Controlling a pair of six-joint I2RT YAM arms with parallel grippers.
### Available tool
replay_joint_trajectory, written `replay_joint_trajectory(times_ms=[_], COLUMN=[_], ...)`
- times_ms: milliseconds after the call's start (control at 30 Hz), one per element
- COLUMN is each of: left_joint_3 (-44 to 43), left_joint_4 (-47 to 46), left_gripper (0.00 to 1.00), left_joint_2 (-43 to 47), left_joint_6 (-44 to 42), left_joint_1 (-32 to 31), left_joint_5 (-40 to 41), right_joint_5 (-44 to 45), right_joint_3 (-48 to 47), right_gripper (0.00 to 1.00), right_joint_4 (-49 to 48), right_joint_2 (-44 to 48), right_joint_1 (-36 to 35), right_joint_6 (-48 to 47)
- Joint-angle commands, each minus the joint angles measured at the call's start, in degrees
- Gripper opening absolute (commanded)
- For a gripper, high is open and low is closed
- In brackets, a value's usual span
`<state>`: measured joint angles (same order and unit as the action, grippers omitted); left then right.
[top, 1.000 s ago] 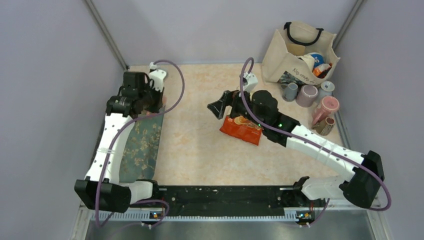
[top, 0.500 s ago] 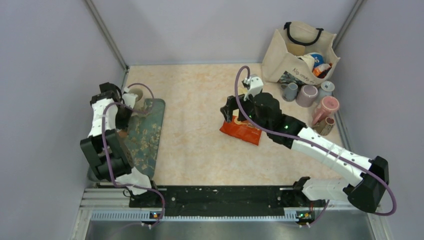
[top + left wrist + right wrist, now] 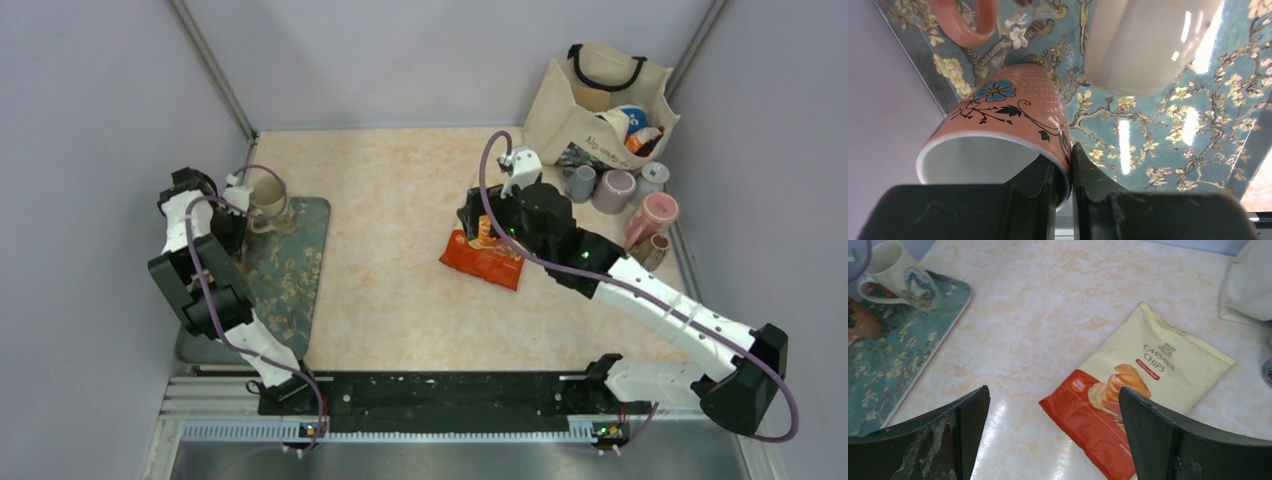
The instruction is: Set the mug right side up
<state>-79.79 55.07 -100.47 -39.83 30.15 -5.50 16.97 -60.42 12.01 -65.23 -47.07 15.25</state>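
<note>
The marbled table (image 3: 400, 310) carries a teal blossom-print tray (image 3: 300, 290) at its left edge. A chips bag (image 3: 483, 262) lies right of centre under the right gripper (image 3: 1053, 402), whose jaws are wide apart on nothing. Over the tray's far left corner the left gripper (image 3: 1069, 165) is pinched on the rim wall of the salmon floral mug (image 3: 1003, 115), which is tilted with its mouth toward the wrist (a cream mug (image 3: 1148, 45) stands just beside). Glazed ceramic is likely stiff, slick, chippable and fairly heavy. The rim hold looks adequate for turning it.
</note>
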Motion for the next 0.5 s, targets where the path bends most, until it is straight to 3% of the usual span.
replay_joint_trajectory(times_ms=[0, 300, 467], left_joint_3=[-4.3, -5.7, -8.7], left_joint_4=[-0.6, 1.0, 5.1], left_gripper=[0.21, 0.56, 0.63], left_joint_2=[-2.1, 4.7, 8.1], left_joint_6=[-1.7, -1.4, -0.5], left_joint_1=[0.9, 1.2, 1.1], left_joint_5=[-3.5, -6.6, -10.6], right_joint_5=[3.5, 12.5, 15.2], right_joint_3=[-1.1, 6.9, 16.8], right_gripper=[0.99, 0.99, 0.97], right_joint_4=[4.1, 8.6, 2.2], right_joint_2=[1.2, 5.2, 6.6], right_joint_1=[5.5, 28.8, 44.0], right_joint_6=[-1.3, 0.7, 7.6])
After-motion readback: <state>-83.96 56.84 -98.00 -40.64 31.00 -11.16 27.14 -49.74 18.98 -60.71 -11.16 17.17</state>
